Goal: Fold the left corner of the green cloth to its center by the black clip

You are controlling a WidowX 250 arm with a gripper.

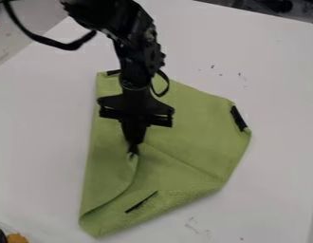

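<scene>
At the near left corner of the white table, an orange item sits well apart from the cloth, so it is unlikely to get in the way. The green cloth lies about mid-table, its near left part curled over in a soft, loose roll; any pull there could flatten or twist that roll, since nothing pins it down. Just left of the cloth's middle, the black gripper points down with its fingers narrow, closed on a small peak of the fabric. That grip looks shallow, so the thin material might slip out if tugged, or the whole cloth might drag and bunch because the pinch takes in only a little of it. The black cable loop hanging by the arm over the far part could also catch the fabric if the arm went lower. Right of the gripper, the creases running towards the right side could set into an uneven fold. As for labels, the black strip on the near part and the one on the right edge show no writing that can be made out.
</scene>
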